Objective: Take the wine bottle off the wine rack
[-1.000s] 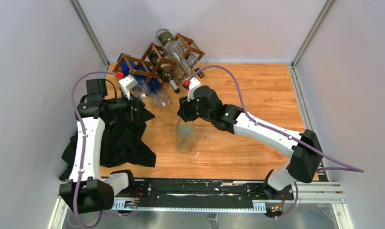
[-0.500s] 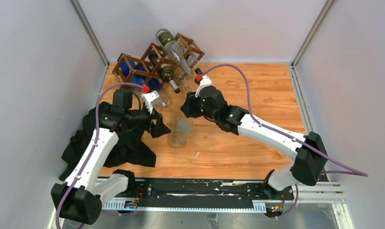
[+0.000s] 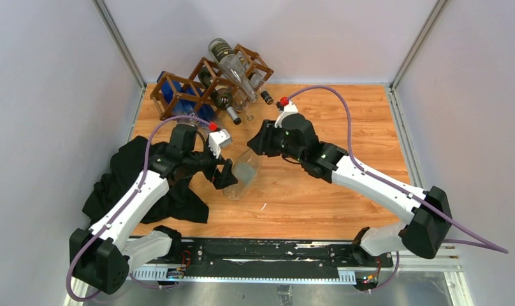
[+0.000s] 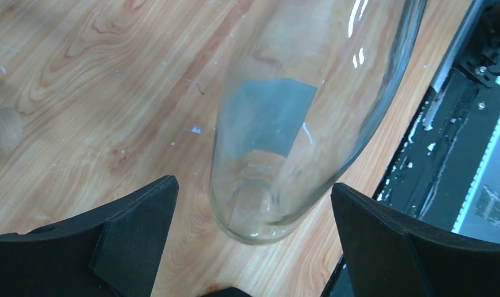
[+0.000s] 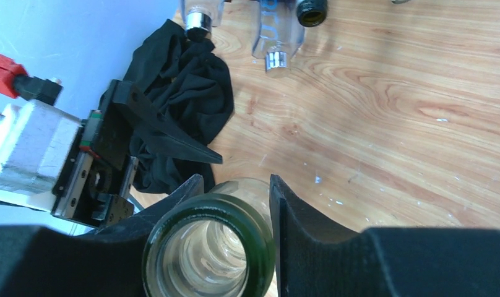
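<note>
Looking from the near edge of the wooden table (image 3: 344, 115), a black cloth (image 3: 127, 178) lies heaped at the left. Just beside it, the left gripper (image 3: 224, 177) has its jaws spread wide, one on each side of the base of a clear glass wine bottle (image 3: 242, 173), and neither is touching the glass. From the left wrist view I cannot tell whether the base rests on the wood or hangs just above it.

The bottle is tilted, neither upright nor flat. Its long axis runs from the base, low and toward the near left, up to the open mouth, which points toward the far right. There the right gripper (image 3: 258, 141) has its jaws drawn in narrow around the dark-rimmed neck and is holding it.

Farther back, against the rear wall, the brown lattice wine rack (image 3: 172, 81) holds several other bottles (image 3: 232, 67), well apart from the held one.

The bottle looks to be clear of the rack already, so the step in hand seems to be setting it down or passing it across. The next move likely calls for steadying the base, either by closing the left jaws on the body or by lowering it gently so the smooth glass does not slip or roll.
</note>
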`<state>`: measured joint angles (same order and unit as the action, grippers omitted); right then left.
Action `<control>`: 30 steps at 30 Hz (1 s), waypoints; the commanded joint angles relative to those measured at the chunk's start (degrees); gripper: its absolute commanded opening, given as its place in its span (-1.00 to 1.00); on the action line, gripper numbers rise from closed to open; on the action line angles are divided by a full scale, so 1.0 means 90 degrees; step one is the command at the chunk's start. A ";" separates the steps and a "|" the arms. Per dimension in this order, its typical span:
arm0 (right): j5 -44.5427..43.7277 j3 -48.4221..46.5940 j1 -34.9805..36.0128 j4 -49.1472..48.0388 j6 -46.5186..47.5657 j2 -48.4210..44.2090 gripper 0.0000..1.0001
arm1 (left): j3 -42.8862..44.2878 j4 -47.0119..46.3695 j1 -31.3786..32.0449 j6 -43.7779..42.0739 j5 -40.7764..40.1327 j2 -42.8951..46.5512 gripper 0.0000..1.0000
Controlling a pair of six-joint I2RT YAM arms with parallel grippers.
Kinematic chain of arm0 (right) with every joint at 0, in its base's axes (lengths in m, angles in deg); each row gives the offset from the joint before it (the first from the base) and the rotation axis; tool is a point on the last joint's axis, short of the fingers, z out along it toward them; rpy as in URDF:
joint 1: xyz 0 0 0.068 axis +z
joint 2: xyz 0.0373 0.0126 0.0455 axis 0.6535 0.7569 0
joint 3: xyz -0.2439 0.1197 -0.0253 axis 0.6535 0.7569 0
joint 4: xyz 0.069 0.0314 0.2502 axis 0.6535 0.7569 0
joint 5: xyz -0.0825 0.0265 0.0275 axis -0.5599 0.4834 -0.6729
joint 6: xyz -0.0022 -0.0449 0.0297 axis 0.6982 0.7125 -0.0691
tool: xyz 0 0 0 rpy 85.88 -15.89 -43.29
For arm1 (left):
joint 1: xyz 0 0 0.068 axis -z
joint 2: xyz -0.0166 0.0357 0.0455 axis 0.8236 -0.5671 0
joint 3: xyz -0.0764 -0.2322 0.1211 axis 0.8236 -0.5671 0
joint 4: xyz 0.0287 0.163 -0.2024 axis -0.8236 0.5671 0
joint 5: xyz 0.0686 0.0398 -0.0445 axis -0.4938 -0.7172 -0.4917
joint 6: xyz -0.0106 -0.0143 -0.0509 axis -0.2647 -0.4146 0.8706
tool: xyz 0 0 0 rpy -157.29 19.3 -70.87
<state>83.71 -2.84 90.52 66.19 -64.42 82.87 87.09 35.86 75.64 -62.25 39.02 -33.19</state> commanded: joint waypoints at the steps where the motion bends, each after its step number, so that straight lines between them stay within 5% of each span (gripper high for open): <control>1: -0.0237 -0.0123 -0.0265 -0.0428 -0.0064 -0.0634 -1.00 | 0.0159 -0.0053 0.0062 -0.0021 -0.0450 -0.0002 1.00; 14: -0.0624 -0.0831 -0.1782 0.0750 0.1489 -0.0918 -1.00 | 0.1443 0.1313 0.0052 -0.0117 -0.0433 -0.0233 1.00; 30: -0.1300 -0.3136 -0.2904 0.0262 0.3392 0.1406 -1.00 | 0.2643 0.1981 -0.0914 0.0132 -0.0071 -0.0575 1.00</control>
<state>74.53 -23.84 66.00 79.07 -39.04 92.14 108.77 51.79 68.64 -61.31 36.94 -38.65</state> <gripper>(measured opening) 0.448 0.997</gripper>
